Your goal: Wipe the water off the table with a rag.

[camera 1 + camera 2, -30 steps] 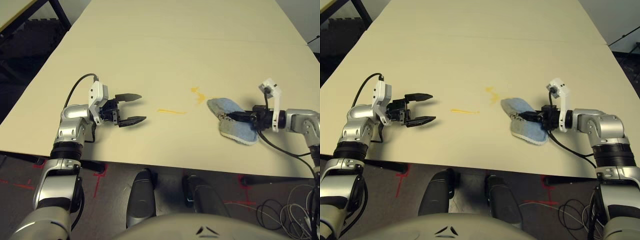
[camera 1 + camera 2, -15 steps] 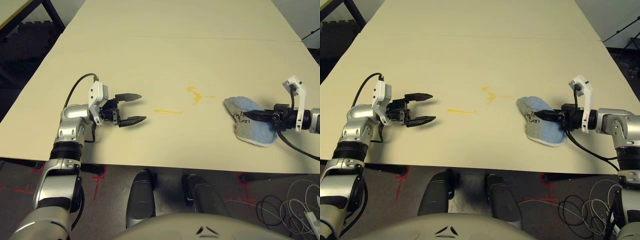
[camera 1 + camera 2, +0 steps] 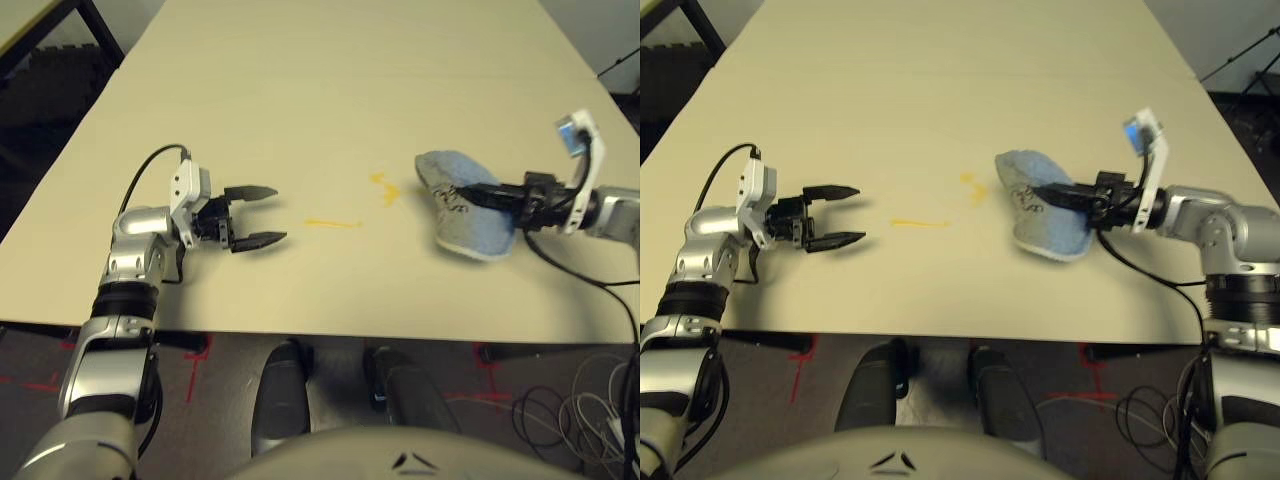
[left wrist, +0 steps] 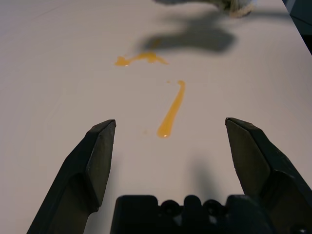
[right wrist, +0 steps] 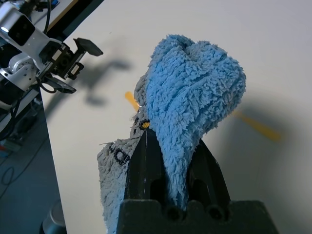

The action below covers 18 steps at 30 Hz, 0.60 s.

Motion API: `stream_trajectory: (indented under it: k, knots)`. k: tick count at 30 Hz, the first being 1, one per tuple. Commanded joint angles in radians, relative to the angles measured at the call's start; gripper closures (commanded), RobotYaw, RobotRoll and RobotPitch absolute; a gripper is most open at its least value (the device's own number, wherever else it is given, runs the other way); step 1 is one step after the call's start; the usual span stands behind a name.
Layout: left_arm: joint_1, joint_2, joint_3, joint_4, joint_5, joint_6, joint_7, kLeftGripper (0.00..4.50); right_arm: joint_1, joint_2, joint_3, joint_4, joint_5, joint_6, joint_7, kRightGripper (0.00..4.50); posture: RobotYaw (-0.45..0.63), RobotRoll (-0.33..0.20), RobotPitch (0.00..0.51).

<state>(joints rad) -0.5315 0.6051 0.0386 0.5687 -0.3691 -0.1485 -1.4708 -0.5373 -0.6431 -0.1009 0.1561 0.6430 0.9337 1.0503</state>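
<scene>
Rag (image 3: 468, 215) at right of the frame over the surface (image 3: 300, 120), pinched mid-body in the closed right pincer (image 3: 468, 191), looks light, soft and floppy, best gripped by a bunched fold, while the left pincer (image 3: 283, 215) gapes empty.

My left forearm (image 3: 125, 340) is silver, its rounded metal shells broken up by a ribbed black band, and my right forearm (image 3: 1240, 300) has the same silver and black build. At the end of the left one sits my left gripper (image 3: 262, 217), matte black with two tapering, pointed fingers; my right gripper (image 3: 1045, 192) is black too, with the same slim fingers. Each wrist carries a white bracket, the left one (image 3: 190, 188) marked with small dark screws, the right one (image 3: 1150, 175) topped by a patch of blue. A black cable (image 3: 140, 180) loops over my left wrist, and another (image 3: 1150, 280) trails from my right.
</scene>
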Motion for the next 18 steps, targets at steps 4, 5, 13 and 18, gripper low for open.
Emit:
stream_trajectory:
  k: [4, 5, 13, 18]
  knots:
    - [0.035, 0.013, 0.008, -0.021, 0.004, -0.001, 0.006, 0.00, 0.003, 0.065, 0.096, -0.040, -0.043, -0.007, -0.050, 4.26, 0.13, 0.000, 0.172]
    - [0.039, 0.013, 0.008, -0.026, 0.003, 0.000, 0.008, 0.00, 0.004, 0.074, 0.107, -0.041, -0.048, -0.007, -0.054, 4.26, 0.13, 0.000, 0.172]
    - [0.049, 0.010, 0.004, -0.042, 0.001, 0.004, 0.018, 0.00, -0.006, 0.102, 0.135, -0.052, -0.065, -0.001, -0.072, 4.26, 0.13, 0.000, 0.175]
    - [0.051, 0.008, 0.002, -0.043, 0.002, 0.003, 0.020, 0.00, -0.020, 0.073, 0.116, -0.020, -0.076, -0.009, -0.074, 4.26, 0.13, 0.000, 0.174]
